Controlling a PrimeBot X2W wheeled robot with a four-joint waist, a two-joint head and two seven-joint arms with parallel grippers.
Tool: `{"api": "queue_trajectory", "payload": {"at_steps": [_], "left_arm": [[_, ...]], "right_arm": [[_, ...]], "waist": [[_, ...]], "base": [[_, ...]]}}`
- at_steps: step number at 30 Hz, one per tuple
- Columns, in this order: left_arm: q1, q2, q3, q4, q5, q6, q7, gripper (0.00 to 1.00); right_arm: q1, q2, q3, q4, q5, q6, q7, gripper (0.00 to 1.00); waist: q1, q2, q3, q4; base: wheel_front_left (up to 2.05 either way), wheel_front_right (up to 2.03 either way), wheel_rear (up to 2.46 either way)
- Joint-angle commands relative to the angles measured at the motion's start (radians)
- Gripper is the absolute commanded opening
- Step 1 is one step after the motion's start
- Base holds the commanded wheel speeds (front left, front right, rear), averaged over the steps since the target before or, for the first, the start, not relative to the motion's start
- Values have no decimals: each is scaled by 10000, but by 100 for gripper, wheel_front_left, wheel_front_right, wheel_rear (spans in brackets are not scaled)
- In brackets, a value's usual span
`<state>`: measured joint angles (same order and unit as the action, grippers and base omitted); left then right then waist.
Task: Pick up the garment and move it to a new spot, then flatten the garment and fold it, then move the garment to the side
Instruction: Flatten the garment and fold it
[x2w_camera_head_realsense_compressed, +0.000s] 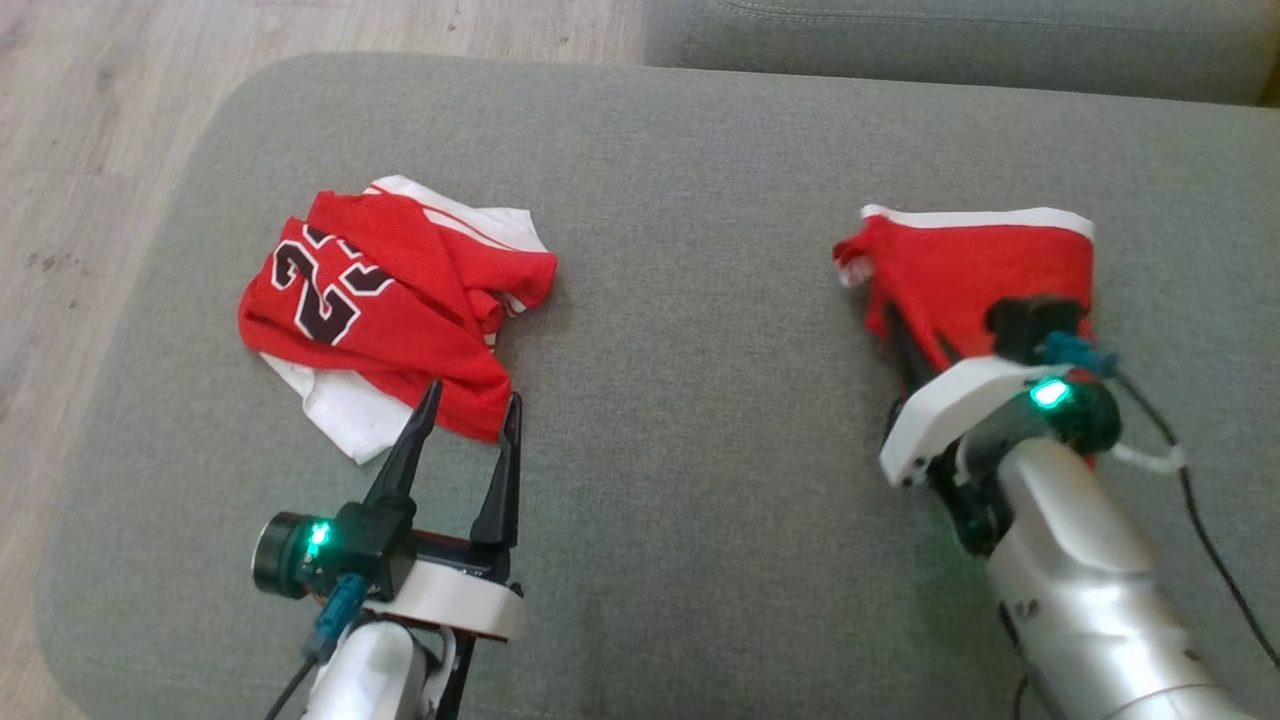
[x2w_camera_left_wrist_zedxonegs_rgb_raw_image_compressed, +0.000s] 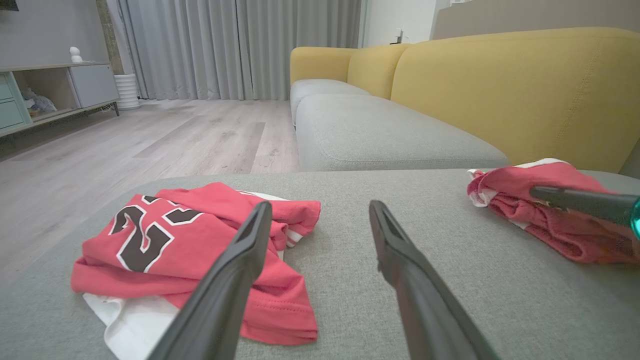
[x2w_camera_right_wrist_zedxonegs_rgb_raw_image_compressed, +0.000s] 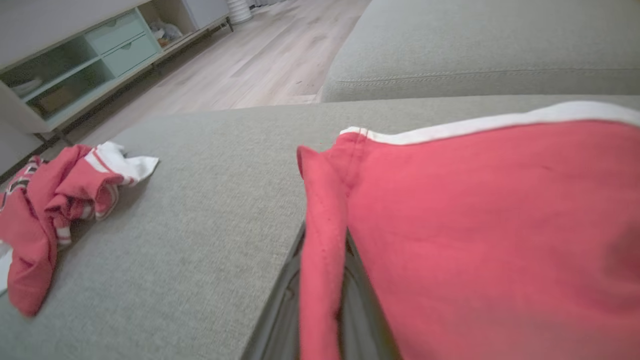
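A red garment with a white band (x2w_camera_head_realsense_compressed: 985, 270) lies bunched at the right of the grey cushion (x2w_camera_head_realsense_compressed: 700, 400). My right gripper (x2w_camera_head_realsense_compressed: 905, 345) is shut on a fold of it. In the right wrist view the red cloth (x2w_camera_right_wrist_zedxonegs_rgb_raw_image_compressed: 475, 225) drapes over the dark fingers (x2w_camera_right_wrist_zedxonegs_rgb_raw_image_compressed: 285, 310) and hides their tips. A crumpled red and white jersey with a dark number (x2w_camera_head_realsense_compressed: 380, 300) lies at the left. My left gripper (x2w_camera_head_realsense_compressed: 473, 392) stands open at the jersey's near edge, holding nothing. The left wrist view has the jersey (x2w_camera_left_wrist_zedxonegs_rgb_raw_image_compressed: 165, 240) by the left finger and the held garment (x2w_camera_left_wrist_zedxonegs_rgb_raw_image_compressed: 550, 225) at far right.
Wooden floor (x2w_camera_head_realsense_compressed: 90, 150) lies beyond the cushion's rounded left edge. A second grey cushion (x2w_camera_left_wrist_zedxonegs_rgb_raw_image_compressed: 380, 135) and a yellow sofa back (x2w_camera_left_wrist_zedxonegs_rgb_raw_image_compressed: 500, 90) stand behind. A low cabinet (x2w_camera_left_wrist_zedxonegs_rgb_raw_image_compressed: 45, 90) stands across the room. Bare cushion lies between the two cloths.
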<state>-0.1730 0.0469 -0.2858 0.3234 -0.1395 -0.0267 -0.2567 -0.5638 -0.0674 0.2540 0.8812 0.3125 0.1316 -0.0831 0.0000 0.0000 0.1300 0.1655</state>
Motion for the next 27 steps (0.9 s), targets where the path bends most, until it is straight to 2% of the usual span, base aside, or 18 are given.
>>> {"api": "queue_trajectory", "payload": {"at_steps": [1, 2, 7, 11, 17, 22, 27], "left_arm": [[-226, 36, 421, -294, 53, 24, -51, 100], [-232, 36, 425, -286, 56, 18, -51, 100], [-319, 101, 358, -688, 288, -68, -51, 100], [-254, 108, 390, -1149, 387, -107, -51, 100], [-133, 134, 681, -1336, 400, -27, -51, 100], [50, 130, 965, -1360, 305, 6, -51, 100], [282, 117, 1155, -1291, 244, -25, -51, 100]], "right_arm": [[-136, 170, 384, -162, -122, -9, -289, 89], [-125, 170, 525, -100, -67, -9, -403, 100], [-190, 170, 956, -122, 73, -9, -1077, 100], [-271, 171, 775, -517, 290, -9, -1585, 100], [85, 160, -419, -1947, -582, -9, -1777, 100], [1390, 166, -1318, -3670, -1510, -9, -1783, 100], [2751, 169, -1692, -4722, -1525, -9, -1784, 100]], "waist": [[0, 0, -18, -68], [0, 0, -37, -113], [0, 0, -119, -388], [0, 0, -255, -777], [0, 0, -414, -1475], [0, 0, -527, -1962], [0, 0, -540, -2132]], "base": [[0, 0, 0], [0, 0, 0], [0, 0, 0], [0, 0, 0], [0, 0, 0], [0, 0, 0], [0, 0, 0]]}}
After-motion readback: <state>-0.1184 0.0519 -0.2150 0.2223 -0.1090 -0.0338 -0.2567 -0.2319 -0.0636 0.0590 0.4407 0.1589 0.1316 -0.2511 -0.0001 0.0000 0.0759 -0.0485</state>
